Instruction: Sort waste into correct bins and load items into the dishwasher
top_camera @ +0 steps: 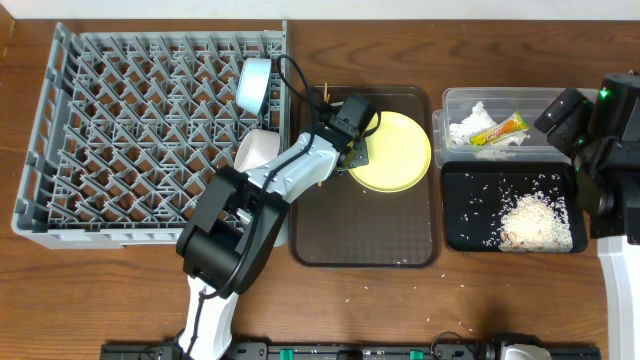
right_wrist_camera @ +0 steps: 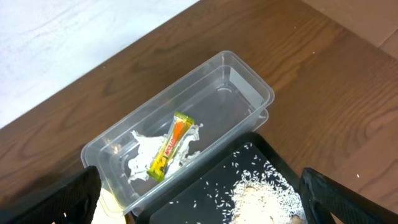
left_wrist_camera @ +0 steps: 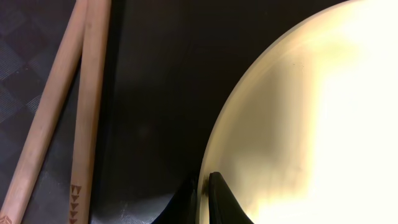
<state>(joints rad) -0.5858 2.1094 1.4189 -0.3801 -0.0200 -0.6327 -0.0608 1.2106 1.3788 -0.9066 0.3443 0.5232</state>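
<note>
Glossy round plate (left_wrist_camera: 311, 112) rim is pinched by left gripper (left_wrist_camera: 202, 196) fingers, inside brown tray (left_wrist_camera: 161, 93). A bare strip is left beside wooden chopsticks (left_wrist_camera: 87, 93). Right gripper (right_wrist_camera: 199, 193) is spread wide near clear tub (right_wrist_camera: 249, 81) holding wrapper (right_wrist_camera: 171, 146) and tissue (right_wrist_camera: 140, 158). Rice (top_camera: 530, 220) is on black tray (top_camera: 470, 200).

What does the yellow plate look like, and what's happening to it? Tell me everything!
The yellow plate is round, pale, smooth and shiny, probably plastic, and bare where it shows. It lies in the upper right part of the brown tray. The left gripper is shut on its left rim. The wooden chopsticks lie beside it on the tray, not touching it.
</note>
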